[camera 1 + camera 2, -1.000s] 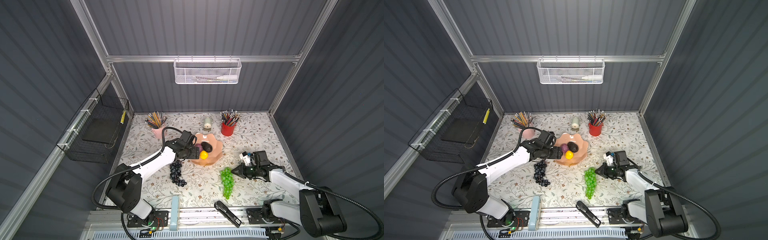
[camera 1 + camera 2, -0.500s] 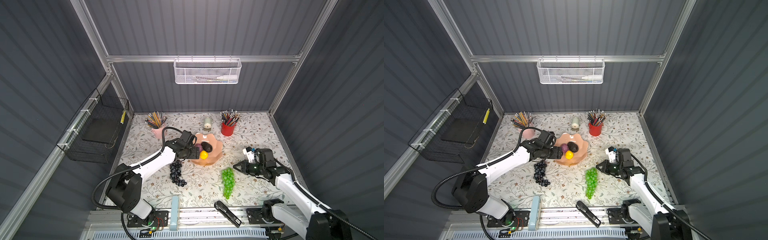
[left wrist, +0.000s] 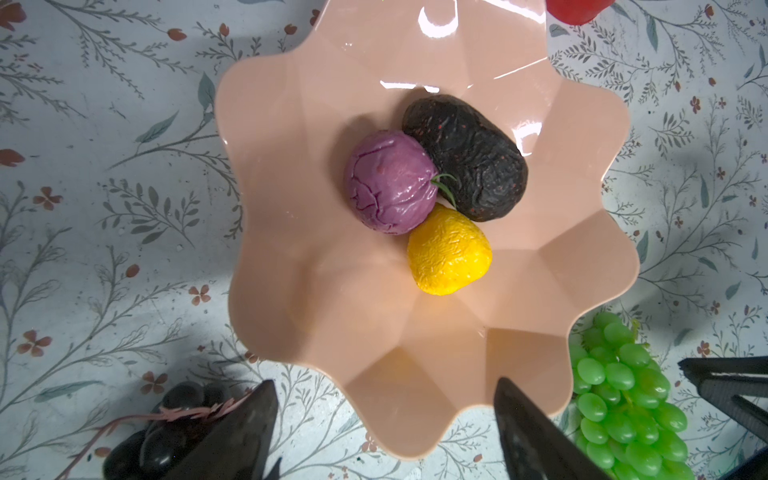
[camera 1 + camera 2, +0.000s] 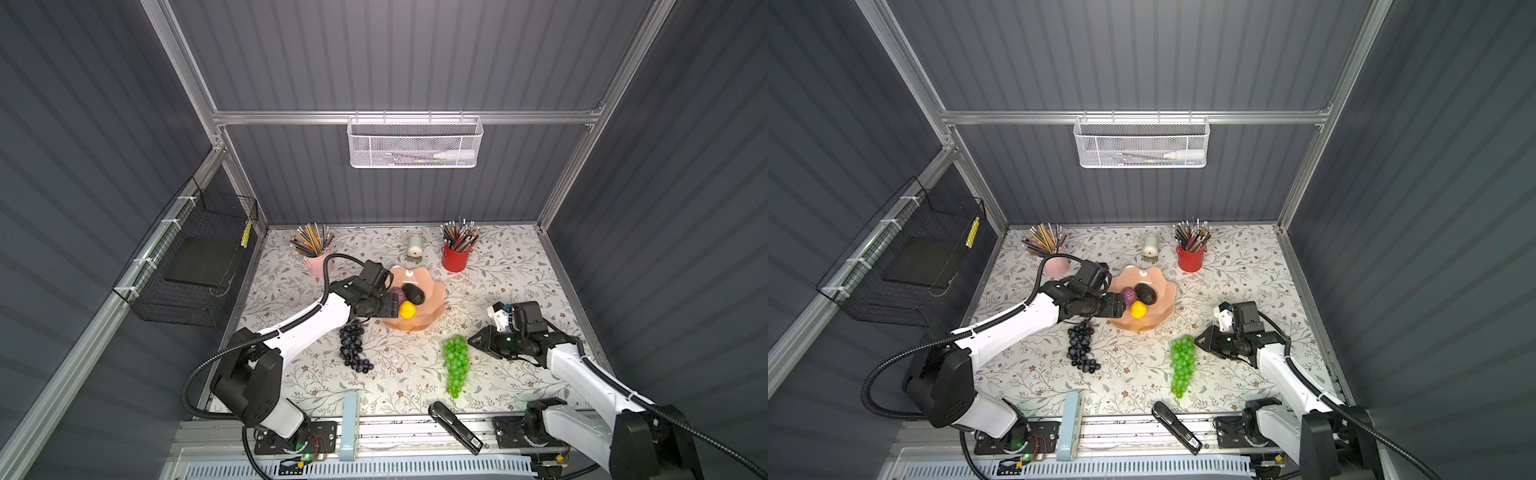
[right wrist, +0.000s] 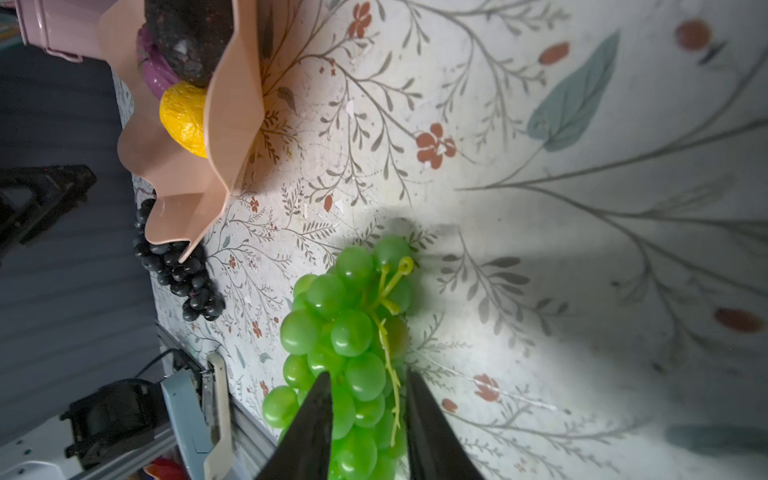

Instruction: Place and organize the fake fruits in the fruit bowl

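left pincer [image 3: 384, 382] apart above fruit bowl [image 3: 291, 124]; right pincer [image 5: 369, 374] apart at green grapes [image 5: 332, 324]

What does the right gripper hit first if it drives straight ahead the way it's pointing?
The green grapes. The right gripper points at their stem end with jaws parted and nothing in between. In a top view its tip sits right beside them; whether it touches them yet is unclear.

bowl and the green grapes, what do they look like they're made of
Bowl: probably hard moulded plastic with a glossy finish; sharp white glare on flat facets and a thin wavy rim, though glazed ceramic can't be excluded. Green grapes: translucent, shiny plastic or rubbery vinyl; light glows through the beads, each carrying a bright highlight.
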